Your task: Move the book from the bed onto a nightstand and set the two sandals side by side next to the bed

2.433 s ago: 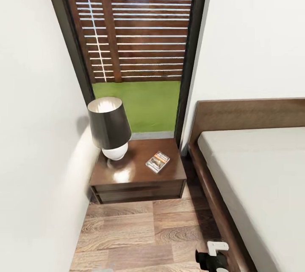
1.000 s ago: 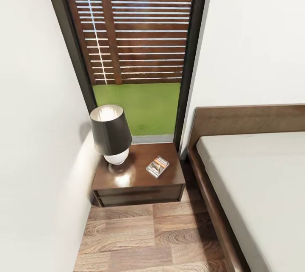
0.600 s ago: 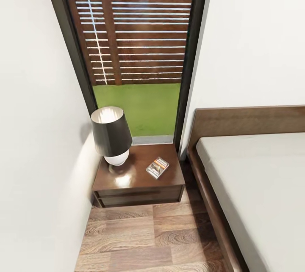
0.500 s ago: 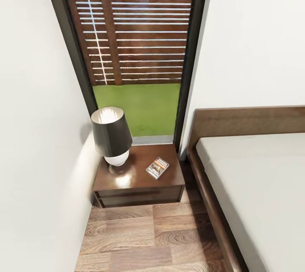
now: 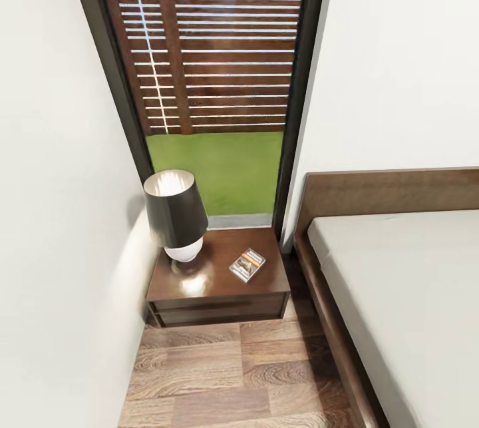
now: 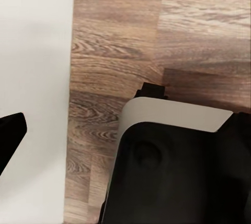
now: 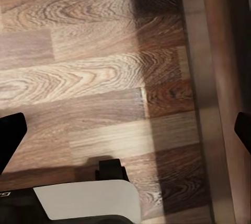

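Observation:
The book (image 5: 247,264), a small paperback with orange and white bands, lies flat on the right part of the dark brown nightstand (image 5: 219,307). The bed (image 5: 399,281), with its grey mattress and brown frame, stands just right of the nightstand. The sandals are out of view. My right gripper (image 7: 125,132) is open over the plank floor beside the bed frame (image 7: 219,78), with one black fingertip (image 7: 10,135) at each side edge and nothing between them. My left gripper (image 6: 125,132) hangs open over the floor next to a white wall (image 6: 31,78), holding nothing.
A lamp (image 5: 174,215) with a dark shade and white base stands on the nightstand's left part. Behind it a tall dark-framed window (image 5: 219,82) shows a slatted fence and grass. White walls close in on the left. A strip of wood floor (image 5: 226,375) runs between wall and bed.
The head camera has drawn back slightly, so nightstand and bed sit a little lower and smaller. The arm piece at the bottom edge 2.4 s ago has left the head view. The book has not moved.

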You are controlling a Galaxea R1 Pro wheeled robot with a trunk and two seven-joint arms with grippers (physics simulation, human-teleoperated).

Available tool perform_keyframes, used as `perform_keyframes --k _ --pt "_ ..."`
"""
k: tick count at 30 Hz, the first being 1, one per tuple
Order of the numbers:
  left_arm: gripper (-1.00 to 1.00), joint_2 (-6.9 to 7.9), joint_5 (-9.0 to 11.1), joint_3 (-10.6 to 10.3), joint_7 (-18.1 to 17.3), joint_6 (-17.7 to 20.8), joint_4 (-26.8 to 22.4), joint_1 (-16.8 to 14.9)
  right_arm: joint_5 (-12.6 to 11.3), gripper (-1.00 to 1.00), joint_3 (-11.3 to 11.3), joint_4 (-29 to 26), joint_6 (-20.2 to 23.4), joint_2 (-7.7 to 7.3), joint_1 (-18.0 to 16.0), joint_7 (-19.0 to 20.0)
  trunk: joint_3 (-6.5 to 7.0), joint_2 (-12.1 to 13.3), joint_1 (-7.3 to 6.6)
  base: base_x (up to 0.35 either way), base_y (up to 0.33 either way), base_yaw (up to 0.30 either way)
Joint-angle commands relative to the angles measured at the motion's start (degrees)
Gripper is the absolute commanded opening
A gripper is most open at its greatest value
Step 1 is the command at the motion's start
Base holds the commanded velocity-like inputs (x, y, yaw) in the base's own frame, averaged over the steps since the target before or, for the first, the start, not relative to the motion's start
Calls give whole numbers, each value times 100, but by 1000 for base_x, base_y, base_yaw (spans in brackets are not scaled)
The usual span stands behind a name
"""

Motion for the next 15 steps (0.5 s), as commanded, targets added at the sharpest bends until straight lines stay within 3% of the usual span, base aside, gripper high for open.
perform_keyframes --k 1,7,15 --pt "100 14 43 -50 19 -16 3 -2 -21 100 40 22 -27 4 -7 -9 -5 -3 0 0 0 0" --pt "100 193 41 -53 23 -17 4 -6 -15 100 43 22 -27 15 -7 -9 -5 -3 0 0 0 0" --pt "100 234 41 -53 23 -17 3 -2 -22 100 42 22 -27 18 -7 -9 -5 -3 0 0 0 0"
